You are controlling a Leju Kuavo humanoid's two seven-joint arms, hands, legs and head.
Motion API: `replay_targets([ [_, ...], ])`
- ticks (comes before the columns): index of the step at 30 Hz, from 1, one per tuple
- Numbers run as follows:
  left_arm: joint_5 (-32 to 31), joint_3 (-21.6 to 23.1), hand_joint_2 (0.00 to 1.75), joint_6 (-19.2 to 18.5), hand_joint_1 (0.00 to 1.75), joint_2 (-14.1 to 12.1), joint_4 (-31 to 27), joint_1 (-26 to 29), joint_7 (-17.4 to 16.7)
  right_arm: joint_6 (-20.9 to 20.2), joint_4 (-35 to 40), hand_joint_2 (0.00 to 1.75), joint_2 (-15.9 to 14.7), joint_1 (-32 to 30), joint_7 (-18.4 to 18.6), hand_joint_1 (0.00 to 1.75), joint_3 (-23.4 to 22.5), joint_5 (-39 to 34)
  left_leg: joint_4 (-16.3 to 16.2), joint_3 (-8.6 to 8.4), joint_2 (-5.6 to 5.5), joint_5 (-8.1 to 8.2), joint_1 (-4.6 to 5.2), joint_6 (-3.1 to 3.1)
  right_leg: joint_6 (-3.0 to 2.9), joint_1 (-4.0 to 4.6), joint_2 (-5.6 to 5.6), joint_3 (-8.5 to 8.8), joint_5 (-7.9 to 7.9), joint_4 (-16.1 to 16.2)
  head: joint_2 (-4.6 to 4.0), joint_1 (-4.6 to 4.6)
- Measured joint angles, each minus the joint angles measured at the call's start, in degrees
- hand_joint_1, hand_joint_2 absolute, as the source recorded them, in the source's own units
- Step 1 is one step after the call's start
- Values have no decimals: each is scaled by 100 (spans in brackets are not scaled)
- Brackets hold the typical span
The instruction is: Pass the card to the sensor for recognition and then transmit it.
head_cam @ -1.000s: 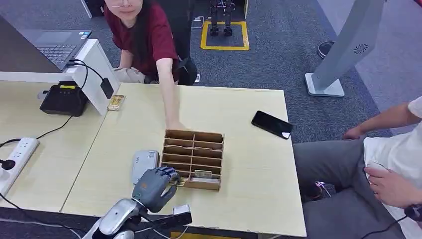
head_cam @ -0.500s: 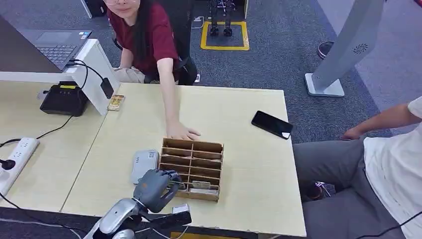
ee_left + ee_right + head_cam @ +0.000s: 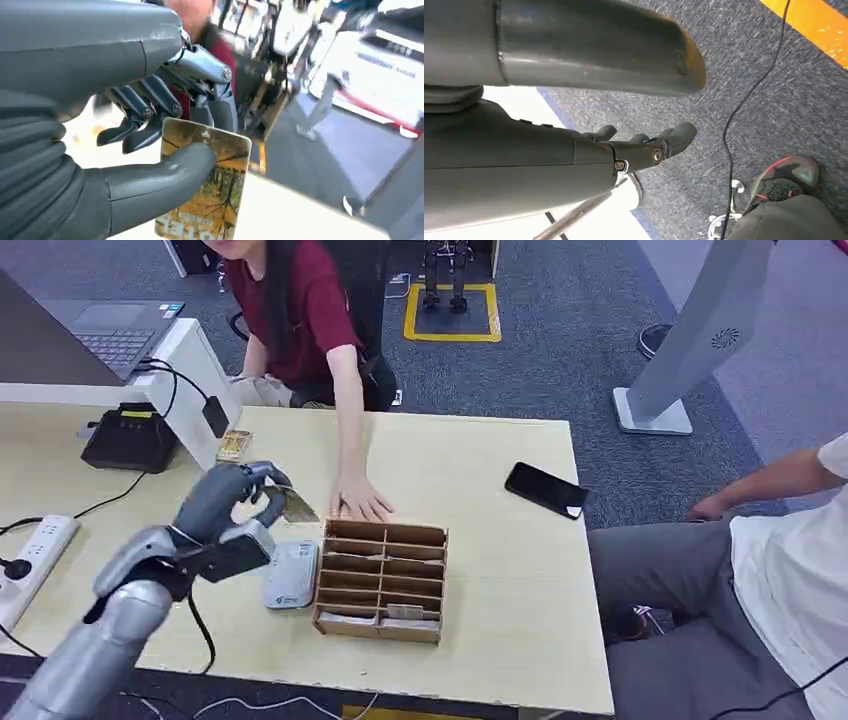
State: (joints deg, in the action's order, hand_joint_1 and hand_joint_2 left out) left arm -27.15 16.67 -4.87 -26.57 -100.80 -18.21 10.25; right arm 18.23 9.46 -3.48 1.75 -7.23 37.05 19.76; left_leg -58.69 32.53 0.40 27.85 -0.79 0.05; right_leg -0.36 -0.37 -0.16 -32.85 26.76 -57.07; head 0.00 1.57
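Head view: left hand (image 3: 232, 498) has lifted the card (image 3: 297, 506) (pinched).

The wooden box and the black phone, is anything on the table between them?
No. In the head view, only bare table lies between the box and the phone.

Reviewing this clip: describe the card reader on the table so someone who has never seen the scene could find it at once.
Start at the pale wooden table and find the brown wooden compartment box near its front edge. The card reader lies flat on the tabletop right beside that box, on the side nearer the robot's left hand, which holds a card above it. It is the only small grey-white slab with rounded corners there.
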Motion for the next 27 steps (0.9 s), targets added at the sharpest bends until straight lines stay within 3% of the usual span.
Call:
replay_targets([
  [4, 564, -508, 175, -539, 175, -463, -173, -861, -208, -31, 0, 0, -2, -6, -37, 0, 0, 7, 0, 2, 0, -6, -5, -3, -1, 4, 0, -3, -1, -1, 2, -4],
  [6, 1103, -611, 175, -1066, 175, -743, -173, -1511, -543, -77, 0, 0, -4, -1, -35, 0, 0, 28, -2, 12, -2, -8, -9, -5, -3, 8, 0, -8, -3, -1, 0, -7],
  [9, 1125, -661, 175, -1251, 175, -1085, -162, -2365, -988, -94, 7, 0, -11, 0, 4, 0, 0, 72, -2, 10, 4, -7, -1, -5, -3, 2, 3, -8, -3, -1, 0, -4],
  [14, 754, -661, 175, -1050, 175, -1323, -27, -2709, -1084, -101, 20, 0, -26, 9, 4, 0, 0, 85, -2, 10, 2, -6, 1, -5, -3, 1, 3, -10, -3, 1, 2, -7],
  [18, -532, -653, 175, -529, 175, -1330, 308, -2564, -1388, -92, 39, 0, -28, 32, 17, 0, 0, 129, -2, 6, 4, -5, 2, -5, -3, 0, 5, -10, -3, 1, 0, -2],
  [22, -1957, -546, 175, 111, 175, -1185, 1076, -2135, -1591, -103, 74, 0, -28, 59, 90, 0, 4, 236, -2, 4, 6, -7, 0, -6, -5, 0, 7, -12, -5, 1, 2, -4],
  [27, -2478, -506, 175, 495, 175, -932, 1907, -1662, -1637, -118, 90, 0, -28, 66, 120, 0, 5, 280, -2, 6, 15, -10, -1, -10, -8, 1, 15, -13, -7, 1, 2, -4],
])
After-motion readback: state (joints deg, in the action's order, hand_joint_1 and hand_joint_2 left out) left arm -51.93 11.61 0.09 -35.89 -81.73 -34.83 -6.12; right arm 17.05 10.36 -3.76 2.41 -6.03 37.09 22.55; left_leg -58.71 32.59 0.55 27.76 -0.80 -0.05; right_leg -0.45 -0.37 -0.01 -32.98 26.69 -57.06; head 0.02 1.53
